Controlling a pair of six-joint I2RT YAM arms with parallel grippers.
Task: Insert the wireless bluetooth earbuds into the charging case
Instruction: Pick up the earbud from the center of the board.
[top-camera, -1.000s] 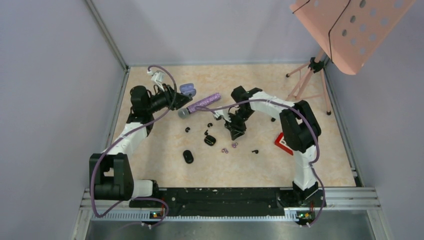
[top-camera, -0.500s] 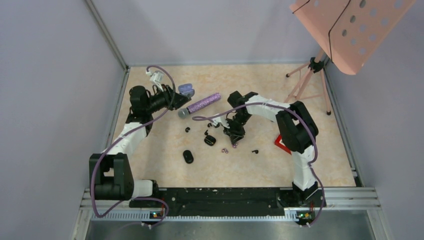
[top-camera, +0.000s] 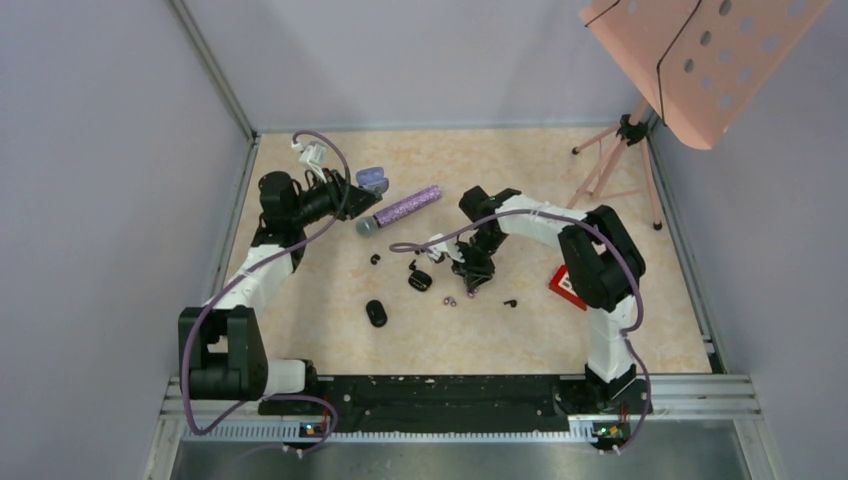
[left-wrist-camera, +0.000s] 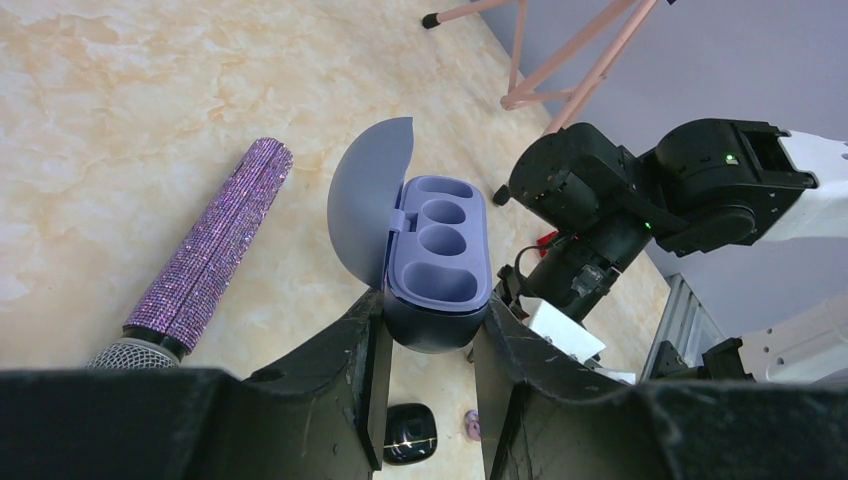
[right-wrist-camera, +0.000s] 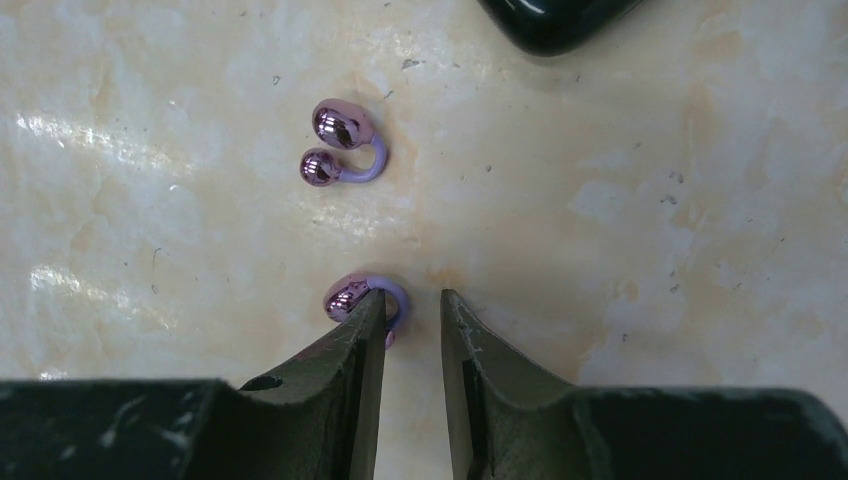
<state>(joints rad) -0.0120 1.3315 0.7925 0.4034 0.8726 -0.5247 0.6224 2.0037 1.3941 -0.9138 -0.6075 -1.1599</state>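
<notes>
Me: Right arm slid a bit nearer, down over the two pink earbuds (right-wrist-camera: 343, 150). Left arm stayed put.

Friend: Where are they?

Me: Flat on the table (top-camera: 500, 340), around the middle, just right of the little black case (top-camera: 420, 281). One lies by itself. The other earbud (right-wrist-camera: 365, 297) touches one finger of my right gripper (right-wrist-camera: 412, 300).

Friend: Is it holding that one?

Me: No. The fingers are close together with just part of the bud's loop between them. The bud sits partly outside the gap.

Friend: So what could go wrong?

Me: If I squeeze now, I think I pinch just part of the bud. Or the finger flicks the bud away, since it is round and shiny.

Friend: And the home for it?

Me: My left gripper (left-wrist-camera: 430, 305) pinches the purple charging case (left-wrist-camera: 437, 260), lid open, at the far left by the glitter microphone (left-wrist-camera: 215, 260). That is well apart, so a weak pinch could drop the bud on the way.
</notes>
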